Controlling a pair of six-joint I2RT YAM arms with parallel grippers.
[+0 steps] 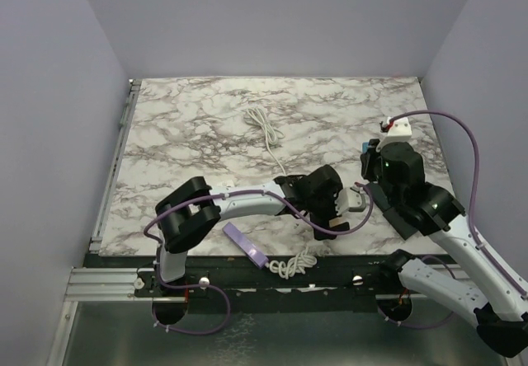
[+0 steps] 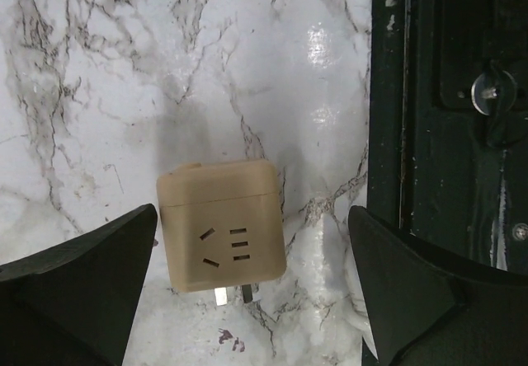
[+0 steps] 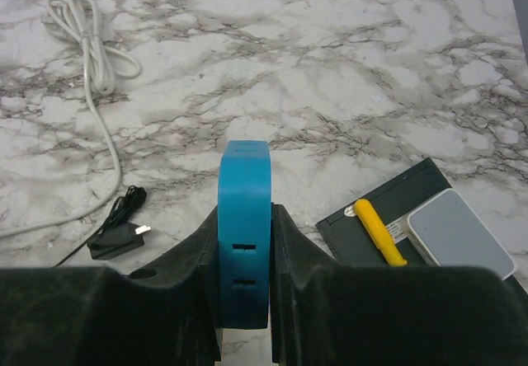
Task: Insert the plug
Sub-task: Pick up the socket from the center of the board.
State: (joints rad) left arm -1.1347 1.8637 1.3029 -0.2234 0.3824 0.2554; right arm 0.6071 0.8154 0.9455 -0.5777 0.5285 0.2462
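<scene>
A tan cube plug (image 2: 221,222) lies flat on the marble table (image 2: 124,94), its two metal prongs pointing toward the bottom of the left wrist view and its slotted face up. My left gripper (image 2: 252,211) hovers over it, open, with one finger on each side and clear gaps to both. In the top view the plug (image 1: 338,220) peeks out under the left gripper (image 1: 332,208). My right gripper (image 3: 246,209) is shut on a blue socket block (image 3: 245,176), held upright on its narrow edge with its slots facing the camera. From above, the right gripper (image 1: 368,158) sits at the right of the table.
A white cable (image 3: 91,53) trails across the marble. A black plug (image 3: 115,238) lies near the right gripper. A dark slab (image 3: 388,209) carries a yellow pen (image 3: 379,232) and a pale box (image 3: 458,234). A purple strip (image 1: 245,245) and a coiled cord (image 1: 293,263) lie at the front edge.
</scene>
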